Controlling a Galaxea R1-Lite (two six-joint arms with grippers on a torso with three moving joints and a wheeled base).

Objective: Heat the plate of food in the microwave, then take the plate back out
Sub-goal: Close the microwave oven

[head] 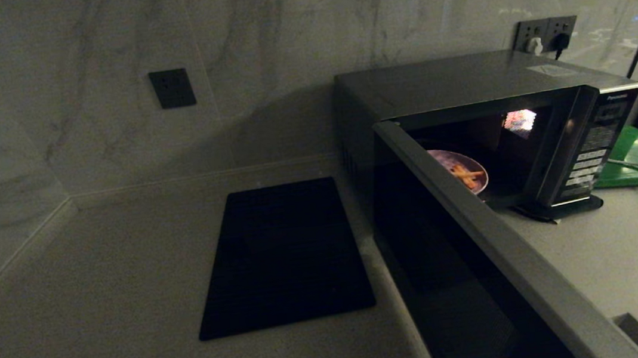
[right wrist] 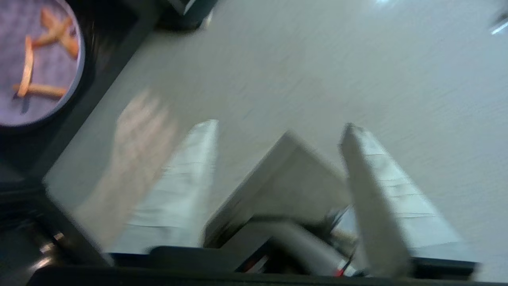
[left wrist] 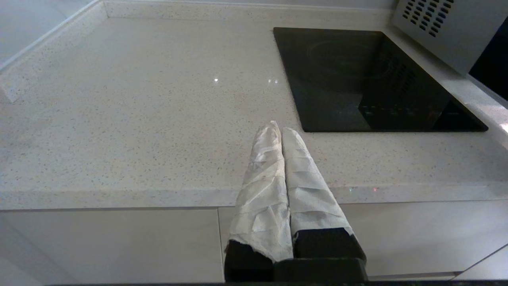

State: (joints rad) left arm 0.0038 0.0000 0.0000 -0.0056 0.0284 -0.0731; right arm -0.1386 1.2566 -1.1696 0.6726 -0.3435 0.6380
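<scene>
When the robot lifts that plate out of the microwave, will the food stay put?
Probably, if held level. The plate of food has a raised rim that should catch the sticks, but they lie loose and could slide if tilted. The plate looks stiff and smooth, perhaps slippery for the open right hand.

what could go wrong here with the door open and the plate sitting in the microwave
The microwave door juts far out toward the robot, so an arm could knock it. The plate of food sits near the cavity's front, where a clumsy reach might tip its sticks. The right pincer is open over the counter; the left pincer is shut, parked near the cooktop.
</scene>
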